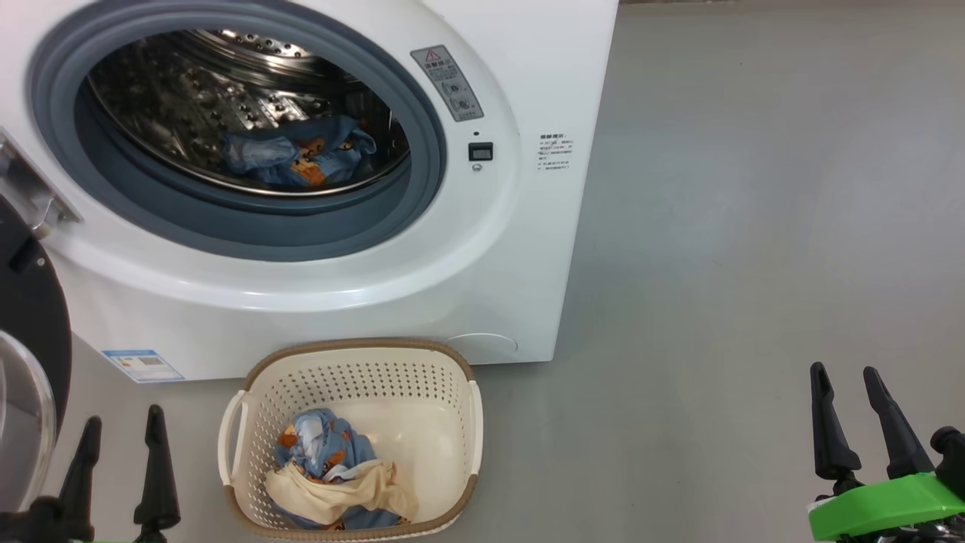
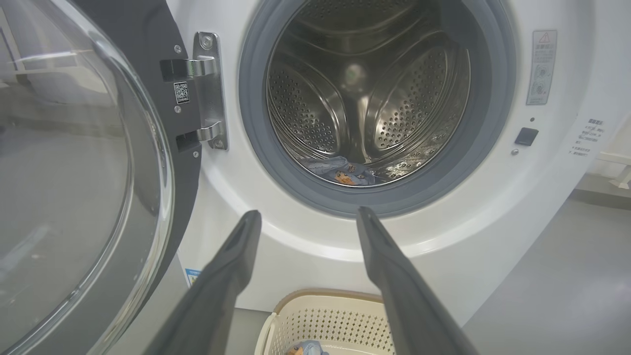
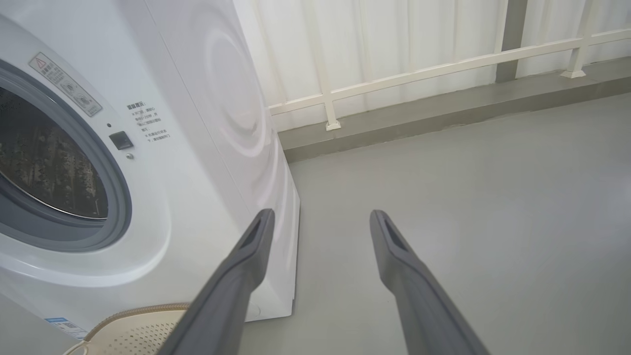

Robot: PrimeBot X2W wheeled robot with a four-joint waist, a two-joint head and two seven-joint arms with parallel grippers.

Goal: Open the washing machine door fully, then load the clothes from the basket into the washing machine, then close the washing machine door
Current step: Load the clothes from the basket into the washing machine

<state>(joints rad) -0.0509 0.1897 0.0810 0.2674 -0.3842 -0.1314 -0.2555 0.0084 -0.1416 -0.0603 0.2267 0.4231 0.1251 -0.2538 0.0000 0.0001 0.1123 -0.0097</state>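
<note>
**Both claws wide and empty, load half done**

Low and spread, left gripper (image 1: 123, 422) and right gripper (image 1: 844, 373) grip nothing. Out left stands the washing machine door (image 1: 30, 317), clearing the mouth. One bear-print piece (image 1: 301, 154) lies in the drum (image 1: 226, 90). Other clothes (image 1: 332, 467) sit in the basket (image 1: 354, 345), parked under the opening for short lifts.

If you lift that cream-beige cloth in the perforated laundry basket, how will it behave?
The crumpled cream-beige cloth looks soft: probably limp and light. It lies across the blue bear-print garment, which might drag up too.
</note>
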